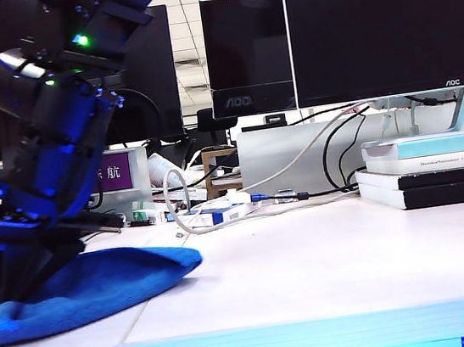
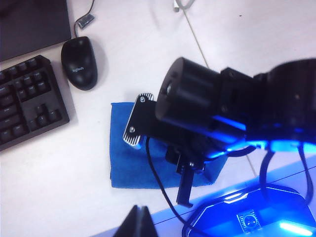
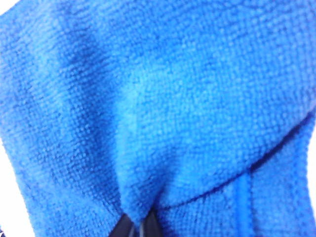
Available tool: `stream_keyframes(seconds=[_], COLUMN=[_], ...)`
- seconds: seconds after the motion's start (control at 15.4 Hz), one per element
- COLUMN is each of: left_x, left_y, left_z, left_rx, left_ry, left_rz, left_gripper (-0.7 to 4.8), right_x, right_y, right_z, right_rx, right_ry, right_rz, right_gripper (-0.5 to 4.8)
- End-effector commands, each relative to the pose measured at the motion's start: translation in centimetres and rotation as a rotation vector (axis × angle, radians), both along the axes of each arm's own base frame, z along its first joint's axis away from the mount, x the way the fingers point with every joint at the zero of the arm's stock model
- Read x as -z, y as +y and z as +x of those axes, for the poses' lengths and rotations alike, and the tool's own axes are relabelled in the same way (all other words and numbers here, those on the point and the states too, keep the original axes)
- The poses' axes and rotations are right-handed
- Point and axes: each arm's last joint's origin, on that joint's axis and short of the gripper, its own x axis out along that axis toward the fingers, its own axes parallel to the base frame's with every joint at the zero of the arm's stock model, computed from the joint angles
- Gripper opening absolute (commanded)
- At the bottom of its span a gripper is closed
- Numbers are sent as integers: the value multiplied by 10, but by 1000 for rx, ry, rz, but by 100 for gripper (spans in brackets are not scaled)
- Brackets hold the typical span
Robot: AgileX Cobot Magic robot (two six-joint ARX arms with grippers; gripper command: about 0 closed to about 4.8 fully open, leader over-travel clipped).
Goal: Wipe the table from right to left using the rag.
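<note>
The bright blue rag [image 1: 101,285] lies at the left of the pale table [image 1: 313,265], bunched up under a dark arm that has reached across. My right gripper [image 3: 139,228] is shut on a raised fold of the rag [image 3: 173,98], which fills the right wrist view. From above, in the left wrist view, the rag [image 2: 128,163] lies spread on the table [image 2: 59,173] near its front edge, with the right gripper [image 2: 186,190] pressed into it. My left gripper [image 2: 139,222] hangs above the table edge, shut and holding nothing.
A black keyboard [image 2: 24,98] and a black mouse [image 2: 79,61] lie just beyond the rag. Monitors [image 1: 382,17] stand along the back, with cables [image 1: 220,209] at their feet. A stack of books [image 1: 437,168] sits at the back right. A seam [image 2: 197,44] crosses the table.
</note>
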Motion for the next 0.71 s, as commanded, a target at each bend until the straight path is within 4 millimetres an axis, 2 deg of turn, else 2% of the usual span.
stream_keyframes(seconds=[0.06,0.71], left_x=[-2,-2], left_y=[1,1], left_z=[-2,-2], left_rx=[-4,-2], left_ry=[-10,-4], left_rz=[-5,-4], left_gripper=[-5,-5], right_x=[28,32], right_y=[2,18], right_z=[-10,-24], right_rx=[3,-11], right_ry=[63,51], right_rz=[-81,-35], right_gripper=[-6,-6])
